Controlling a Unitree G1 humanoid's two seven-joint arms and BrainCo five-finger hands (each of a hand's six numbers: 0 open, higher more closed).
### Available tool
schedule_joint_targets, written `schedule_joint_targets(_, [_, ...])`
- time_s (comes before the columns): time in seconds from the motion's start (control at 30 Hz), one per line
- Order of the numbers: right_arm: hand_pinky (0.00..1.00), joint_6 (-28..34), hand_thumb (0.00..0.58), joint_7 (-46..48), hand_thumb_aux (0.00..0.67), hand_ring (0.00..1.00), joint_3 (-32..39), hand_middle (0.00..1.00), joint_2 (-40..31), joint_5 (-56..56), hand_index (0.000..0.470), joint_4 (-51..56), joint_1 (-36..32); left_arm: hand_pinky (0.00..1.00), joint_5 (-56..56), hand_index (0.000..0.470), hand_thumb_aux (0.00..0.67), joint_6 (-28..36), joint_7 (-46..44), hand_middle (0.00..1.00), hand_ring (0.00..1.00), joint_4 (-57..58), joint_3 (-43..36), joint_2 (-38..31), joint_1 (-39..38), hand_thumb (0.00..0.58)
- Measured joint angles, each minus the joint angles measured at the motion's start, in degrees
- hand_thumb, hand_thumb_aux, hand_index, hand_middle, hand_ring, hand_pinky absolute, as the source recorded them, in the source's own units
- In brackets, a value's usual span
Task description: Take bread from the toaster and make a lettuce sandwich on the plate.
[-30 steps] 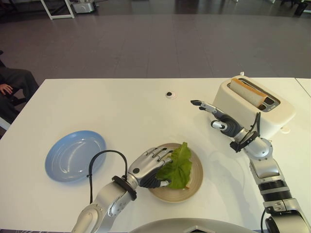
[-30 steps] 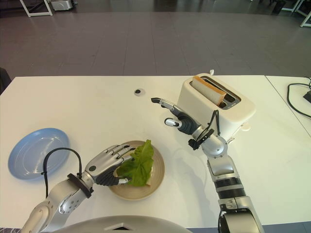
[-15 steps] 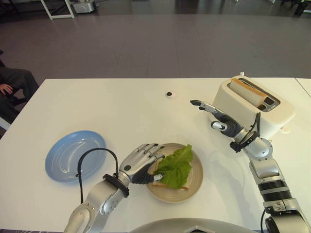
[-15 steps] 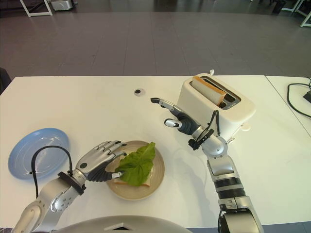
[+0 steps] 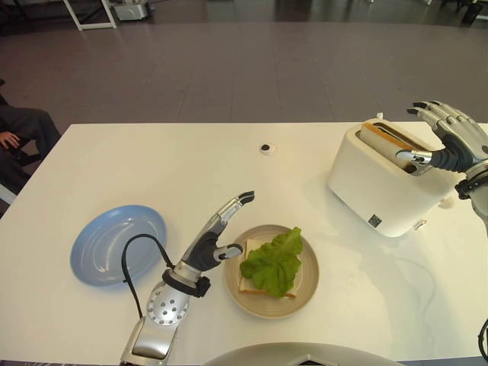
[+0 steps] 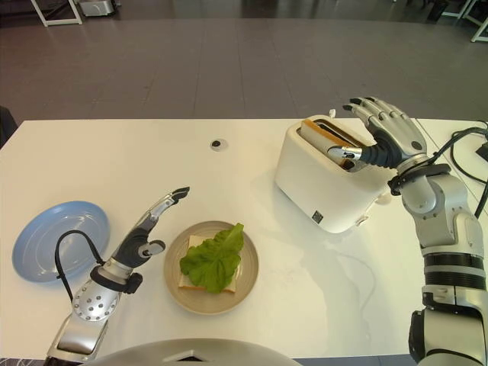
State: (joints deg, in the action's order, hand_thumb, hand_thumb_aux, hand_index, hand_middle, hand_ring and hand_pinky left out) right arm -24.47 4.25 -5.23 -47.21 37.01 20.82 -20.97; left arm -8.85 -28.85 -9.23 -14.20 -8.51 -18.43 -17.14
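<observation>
- The left hand [image 5: 217,236] is hovering with its fingers stretched out, gripping nothing. Just to its right, the tan plate [image 5: 311,267] is carrying a bread slice [image 5: 248,282] with a lettuce leaf [image 5: 274,263] lying on top.
- The blue plate [image 5: 114,244] is sitting near that hand's other side.
- The right hand [image 6: 389,136] is arching open over the toaster [image 6: 320,183], clasping nothing. Its thumb is reaching the near end of the toast [image 6: 324,136], which is standing in the slot just below its fingers.
</observation>
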Motion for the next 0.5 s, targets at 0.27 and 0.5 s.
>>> schedule_joint_targets(0.27, [0.00, -1.73, 0.580, 2.26, 0.670, 0.00, 3.74, 0.00, 0.24, -5.57, 0.470, 4.06, -1.53, 0.00, -0.19, 0.000, 0.000, -3.69, -1.05, 0.00, 0.00, 4.78, -0.78, 0.40, 1.21, 0.000])
schedule_joint_targets(0.5, [0.00, -2.24, 0.580, 5.23, 0.670, 0.00, 2.28, 0.00, 3.28, -16.71, 0.470, 2.70, -1.51, 0.00, -0.23, 0.000, 0.000, -4.55, -1.04, 0.00, 0.00, 6.15, -0.40, 0.41, 1.58, 0.000])
